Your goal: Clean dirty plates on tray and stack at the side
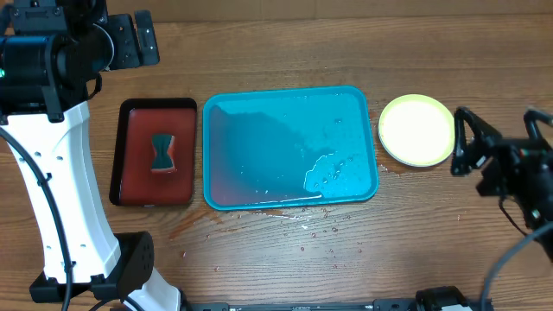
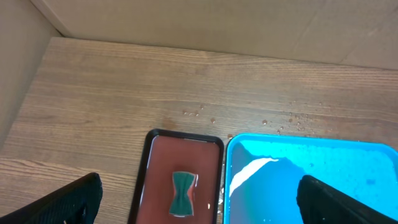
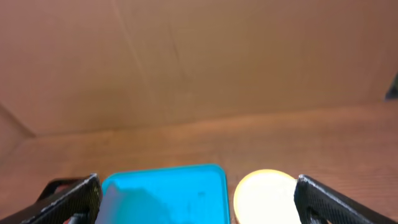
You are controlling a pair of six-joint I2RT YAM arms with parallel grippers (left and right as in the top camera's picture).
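Observation:
The bright blue tray lies mid-table, wet, holding water and no plates; it also shows in the left wrist view and the right wrist view. To its right on the table sits a plate with a yellow-green rim and white centre; whether others lie under it I cannot tell. It shows in the right wrist view. My left gripper is open and empty, high at the far left. My right gripper is open and empty, right of the plate.
A dark red, black-rimmed tray left of the blue tray holds a green sponge, which also shows in the left wrist view. Water drops spot the wood in front of the blue tray. A cardboard wall stands behind the table.

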